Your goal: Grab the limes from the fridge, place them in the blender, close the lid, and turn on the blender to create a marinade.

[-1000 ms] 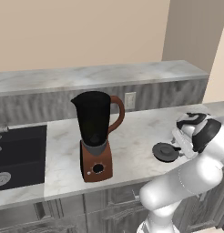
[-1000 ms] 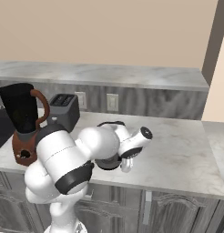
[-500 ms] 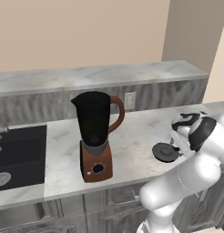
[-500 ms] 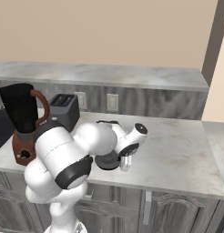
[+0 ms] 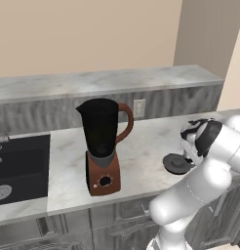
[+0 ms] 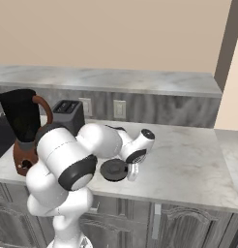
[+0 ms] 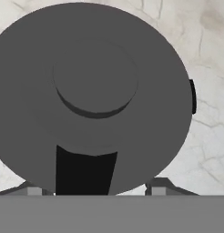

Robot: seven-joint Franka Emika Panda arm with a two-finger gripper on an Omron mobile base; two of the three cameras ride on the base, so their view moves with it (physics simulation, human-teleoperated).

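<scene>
One lid lies flat on the marble worktop, right of the blender. Claw lowered at the lid's rim; whether it grips cannot be told.

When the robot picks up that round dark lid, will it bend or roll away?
Probably neither. The lid looks like a stiff, flat disc lying flat on the counter, so it shouldn't roll unless tipped onto its edge. It seems light for its width. Its raised centre knob gives the end effector something to pinch, though the smooth surface might slip.

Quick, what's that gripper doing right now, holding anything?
Gripper: down at the lid on the counter; open or gripping cannot be told.
</scene>
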